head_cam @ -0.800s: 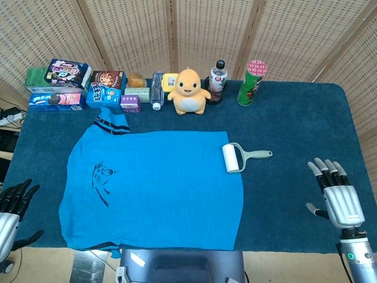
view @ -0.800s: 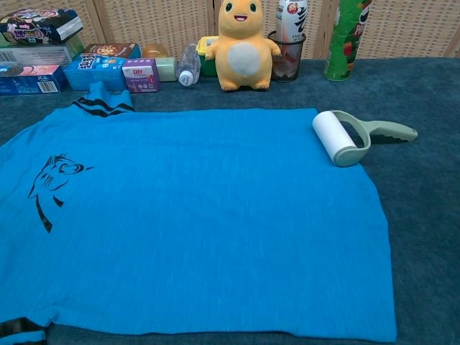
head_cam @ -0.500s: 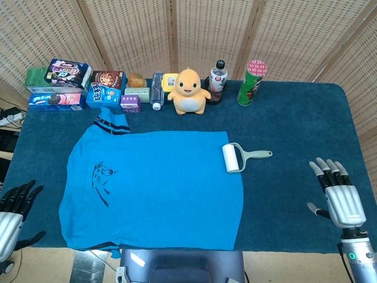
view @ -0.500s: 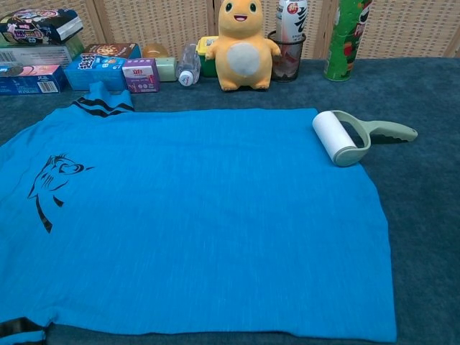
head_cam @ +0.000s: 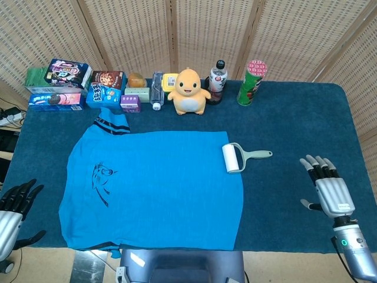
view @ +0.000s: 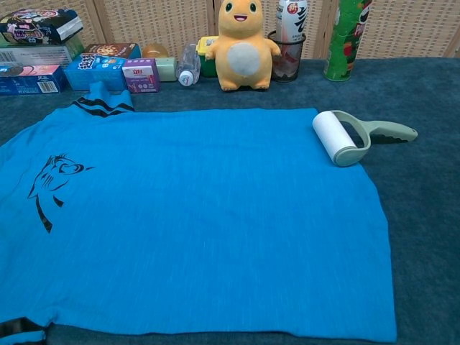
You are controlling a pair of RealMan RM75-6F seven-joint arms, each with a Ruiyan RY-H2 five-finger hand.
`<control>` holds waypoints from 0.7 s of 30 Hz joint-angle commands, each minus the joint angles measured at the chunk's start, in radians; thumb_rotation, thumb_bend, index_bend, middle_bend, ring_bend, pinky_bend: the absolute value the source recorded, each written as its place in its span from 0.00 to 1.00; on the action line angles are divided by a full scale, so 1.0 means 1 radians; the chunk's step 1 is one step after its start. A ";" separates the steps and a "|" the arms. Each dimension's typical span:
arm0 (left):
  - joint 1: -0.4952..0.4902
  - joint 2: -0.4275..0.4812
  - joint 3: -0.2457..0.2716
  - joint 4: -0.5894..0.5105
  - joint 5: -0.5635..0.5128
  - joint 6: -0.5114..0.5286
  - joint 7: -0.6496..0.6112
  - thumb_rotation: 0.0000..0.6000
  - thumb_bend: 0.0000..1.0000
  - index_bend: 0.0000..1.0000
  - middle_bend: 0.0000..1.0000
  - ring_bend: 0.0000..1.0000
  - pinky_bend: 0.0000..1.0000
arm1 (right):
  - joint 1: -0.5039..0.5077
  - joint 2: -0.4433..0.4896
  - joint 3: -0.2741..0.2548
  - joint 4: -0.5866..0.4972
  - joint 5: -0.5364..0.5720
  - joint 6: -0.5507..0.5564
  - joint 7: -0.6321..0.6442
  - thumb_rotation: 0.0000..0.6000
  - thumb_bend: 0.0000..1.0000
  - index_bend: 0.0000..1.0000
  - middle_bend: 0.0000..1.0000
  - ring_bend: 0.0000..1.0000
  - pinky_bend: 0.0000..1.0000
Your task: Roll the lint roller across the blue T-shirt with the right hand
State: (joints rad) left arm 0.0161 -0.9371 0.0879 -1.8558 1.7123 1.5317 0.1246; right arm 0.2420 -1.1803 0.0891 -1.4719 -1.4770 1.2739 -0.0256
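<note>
The blue T-shirt point(head_cam: 156, 186) point(view: 194, 215) lies spread flat on the dark blue table point(head_cam: 294, 127), with a black drawing near its left side. The lint roller point(head_cam: 238, 157) point(view: 352, 135) has a white roll and a pale green handle; its roll rests on the shirt's right edge and the handle points right. My right hand point(head_cam: 328, 190) is open above the table's front right, well to the right of the roller and holding nothing. My left hand point(head_cam: 12, 206) hangs open off the table's front left corner. Neither hand shows in the chest view.
Along the back edge stand snack boxes point(head_cam: 59, 82), a small purple box point(head_cam: 130, 102), a lying bottle point(head_cam: 156, 91), a yellow plush toy point(head_cam: 189, 91) point(view: 243, 44), a drink bottle point(head_cam: 217, 81) and a green chip can point(head_cam: 251, 82). A woven screen closes off the back.
My right hand has shifted a little left and farther onto the table. The left hand has stayed about where it was. The roller and shirt have not moved.
</note>
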 commanded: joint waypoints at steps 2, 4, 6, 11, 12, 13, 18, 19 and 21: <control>-0.020 -0.003 -0.008 0.000 -0.028 -0.038 0.004 1.00 0.09 0.00 0.00 0.00 0.06 | 0.061 -0.032 0.016 0.059 0.040 -0.100 0.032 1.00 0.00 0.08 0.06 0.02 0.04; -0.022 -0.005 -0.013 -0.002 -0.040 -0.041 0.010 1.00 0.09 0.00 0.00 0.00 0.06 | 0.087 -0.046 0.025 0.083 0.050 -0.135 0.038 1.00 0.00 0.08 0.07 0.03 0.04; -0.021 -0.008 -0.016 -0.003 -0.048 -0.040 0.021 1.00 0.10 0.00 0.00 0.00 0.06 | 0.112 -0.060 0.036 0.102 0.058 -0.162 0.041 1.00 0.00 0.08 0.07 0.04 0.05; -0.025 -0.009 -0.016 -0.009 -0.054 -0.049 0.027 1.00 0.10 0.00 0.00 0.00 0.06 | 0.198 -0.107 0.060 0.185 0.072 -0.267 0.061 1.00 0.00 0.09 0.08 0.05 0.06; -0.025 -0.009 -0.016 -0.010 -0.055 -0.048 0.026 1.00 0.10 0.00 0.00 0.00 0.06 | 0.211 -0.114 0.061 0.201 0.074 -0.286 0.069 1.00 0.00 0.09 0.08 0.05 0.07; -0.025 -0.008 -0.016 -0.011 -0.058 -0.050 0.025 1.00 0.10 0.00 0.00 0.00 0.06 | 0.229 -0.124 0.062 0.223 0.077 -0.314 0.081 1.00 0.00 0.09 0.09 0.05 0.07; -0.033 -0.008 -0.023 -0.014 -0.091 -0.070 0.027 1.00 0.10 0.00 0.00 0.00 0.06 | 0.296 -0.172 0.066 0.304 0.080 -0.404 0.148 1.00 0.00 0.10 0.11 0.08 0.12; -0.035 -0.008 -0.025 -0.014 -0.095 -0.072 0.028 1.00 0.10 0.00 0.00 0.00 0.06 | 0.303 -0.177 0.066 0.310 0.079 -0.414 0.160 1.00 0.00 0.10 0.12 0.09 0.13; -0.039 -0.011 -0.028 -0.015 -0.105 -0.080 0.032 1.00 0.10 0.00 0.00 0.00 0.06 | 0.325 -0.187 0.067 0.323 0.078 -0.443 0.191 1.00 0.00 0.10 0.13 0.11 0.15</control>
State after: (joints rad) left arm -0.0214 -0.9468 0.0614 -1.8705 1.6090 1.4535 0.1552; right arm 0.5487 -1.3511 0.1533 -1.1657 -1.3998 0.8570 0.1396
